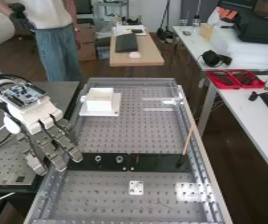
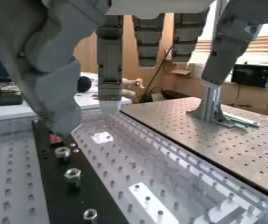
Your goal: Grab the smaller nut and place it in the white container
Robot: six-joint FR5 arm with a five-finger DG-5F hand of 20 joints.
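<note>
In the high view the hand (image 1: 45,137) is at the bench's left edge, its open fingers slanting down to the left end of the black bar. The wrist view shows the hand (image 2: 110,62) with its fingers spread and nothing between them. The smaller nut (image 2: 90,215) stands on the bar, apart from the fingers. Beside it on the bar are the larger nut (image 2: 72,174) and, beyond that, the bearing (image 2: 62,153). A white container (image 1: 100,99) sits on a white plate at the far left of the bench in the high view.
The black bar (image 1: 159,162) crosses the bench, with a thin brown stick (image 1: 188,137) leaning up from its right part. A small white plate (image 1: 136,188) lies nearer. Raised metal rails (image 1: 208,182) edge the bench. A person stands behind the arm, apart from the parts.
</note>
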